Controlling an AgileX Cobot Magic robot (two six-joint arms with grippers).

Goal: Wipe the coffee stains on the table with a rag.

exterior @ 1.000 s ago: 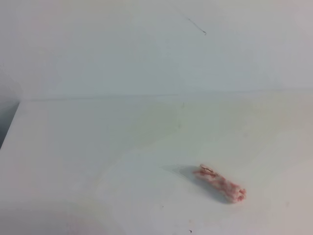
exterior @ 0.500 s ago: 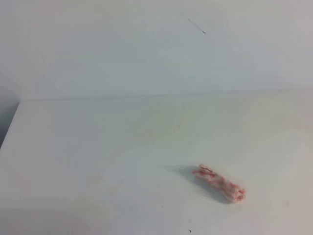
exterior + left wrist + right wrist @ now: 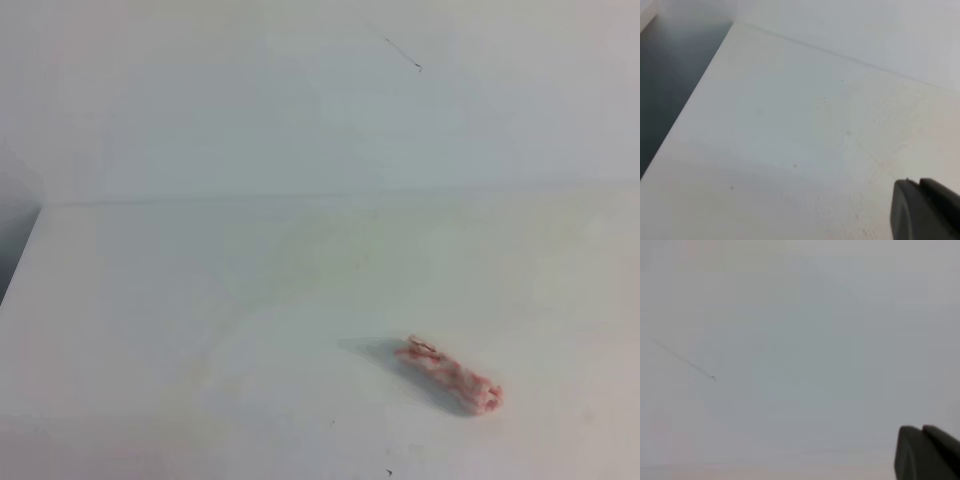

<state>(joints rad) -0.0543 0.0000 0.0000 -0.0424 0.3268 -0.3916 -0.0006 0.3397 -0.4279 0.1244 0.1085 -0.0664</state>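
Rag (image 3: 449, 374): pink-and-white fuzzy cloth rolled into a lumpy oblong bundle, lying free on the table (image 3: 150, 300) toward the front right corner, long axis running from upper left to lower right, a soft shadow on its left side. Judged light, limp and compressible; likely to deform under the fingers and unroll if lifted by one end, so the best hold appears to be across the middle of the roll, jaws set square to its long axis and pressed down into the pile. Coffee stains (image 3: 300, 262): faint yellowish-tan smear in the middle of the bench, running toward the back edge, thin and hard to trace; its exact outline cannot be told. Surroundings: plain white wall behind the back edge with a thin dark hairline mark (image 3: 402, 52); a few tiny dark specks near the front edge; dark gap beyond the left edge. Nothing stands between the rag and the stain. Left gripper (image 3: 925, 210): only a dark corner of it shows in the left wrist view, above bare tabletop near the left edge; open or closed cannot be told. Right gripper (image 3: 927, 452): likewise a dark corner only, facing the wall; state cannot be told. Neither appears in the high view.
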